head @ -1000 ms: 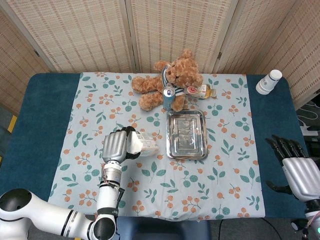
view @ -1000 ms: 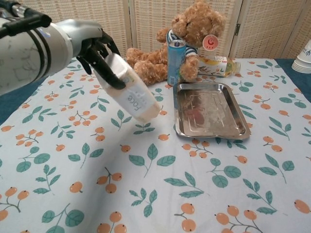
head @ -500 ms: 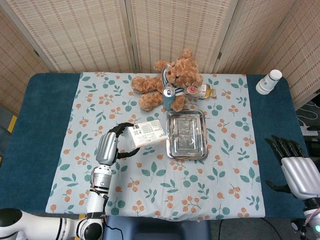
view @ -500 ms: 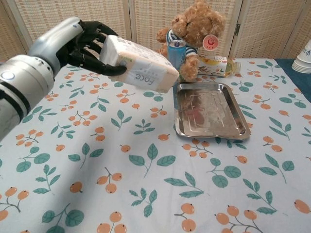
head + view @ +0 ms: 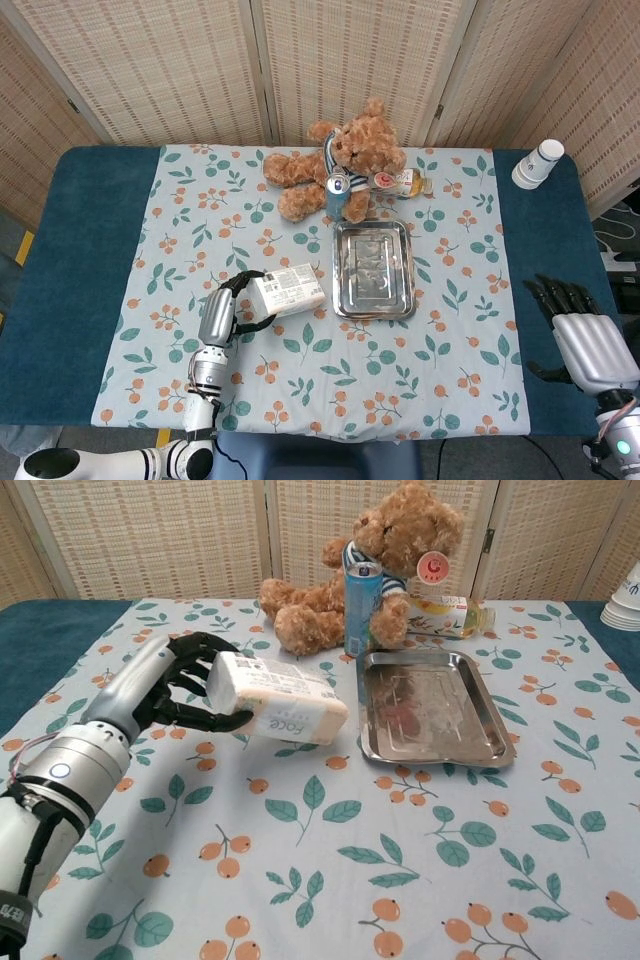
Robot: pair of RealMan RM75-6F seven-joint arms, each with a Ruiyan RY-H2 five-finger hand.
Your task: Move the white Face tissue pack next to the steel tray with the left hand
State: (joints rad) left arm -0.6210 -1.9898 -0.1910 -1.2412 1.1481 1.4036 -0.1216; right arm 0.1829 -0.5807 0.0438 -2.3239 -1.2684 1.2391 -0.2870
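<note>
My left hand (image 5: pixel 228 308) (image 5: pixel 165 685) grips the white Face tissue pack (image 5: pixel 289 290) (image 5: pixel 277 699) by its left end. The pack lies lengthwise, low over the floral cloth, its right end just left of the steel tray (image 5: pixel 373 268) (image 5: pixel 432 708). I cannot tell whether the pack touches the cloth. The tray holds nothing. My right hand (image 5: pixel 584 335) rests open over the blue table at the far right, fingers spread, holding nothing.
A brown teddy bear (image 5: pixel 338 160) (image 5: pixel 380 560), a blue can (image 5: pixel 338 194) (image 5: pixel 362 605) and a lying bottle (image 5: pixel 403 182) (image 5: pixel 447 614) sit just behind the tray. White paper cups (image 5: pixel 538 163) (image 5: pixel 626 597) stand at the back right corner.
My left hand has lowered the tissue pack from above the table down toward the cloth, the pack staying beside the tray. The right hand has barely moved.
</note>
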